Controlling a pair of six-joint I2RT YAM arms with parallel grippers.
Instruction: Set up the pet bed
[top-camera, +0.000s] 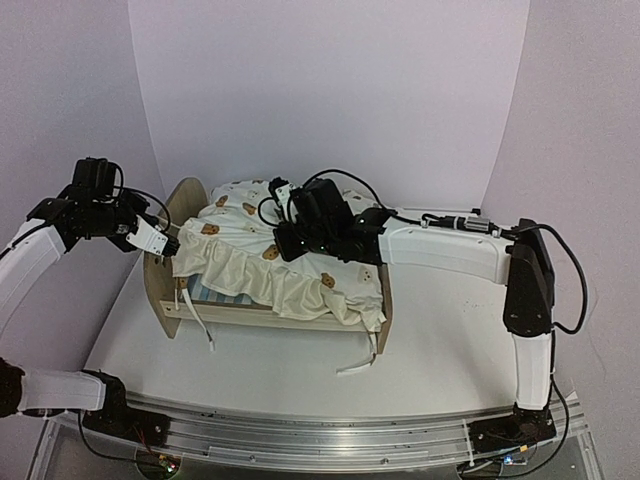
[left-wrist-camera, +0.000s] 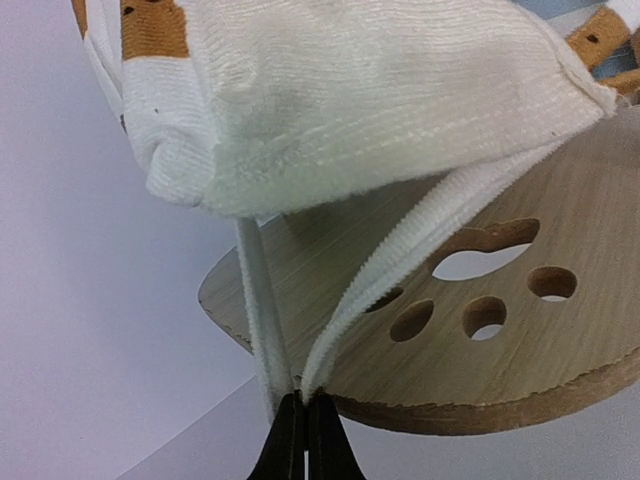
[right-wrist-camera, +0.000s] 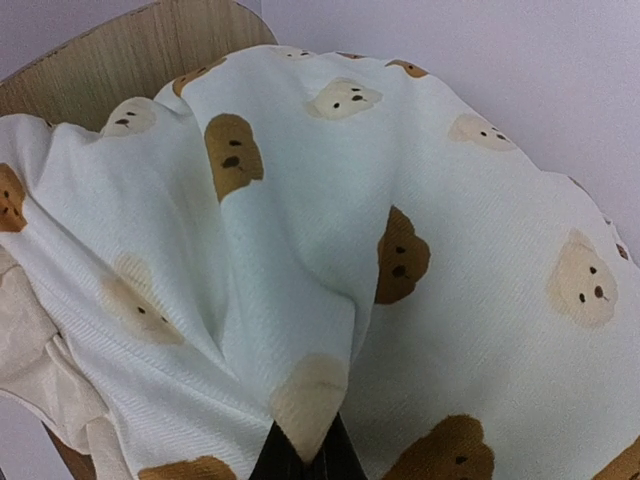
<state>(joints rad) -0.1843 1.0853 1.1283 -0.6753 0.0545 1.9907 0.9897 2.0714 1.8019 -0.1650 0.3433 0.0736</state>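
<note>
White table (top-camera: 450, 340), lilac walls (top-camera: 330, 90), pet bed (top-camera: 260, 316) — left claw (left-wrist-camera: 305, 430) pinches a tie (left-wrist-camera: 400, 260), right claw (right-wrist-camera: 305, 455) bedding (right-wrist-camera: 470, 200).

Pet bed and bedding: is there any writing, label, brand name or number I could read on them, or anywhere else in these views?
None: no words, labels, brands or numbers can be read in any view.
The bedding carries only bear-face prints.
The pet bed shows bare wood with a paw-shaped cutout and no lettering.
Any marks on the robot arms are too small to read.
</note>
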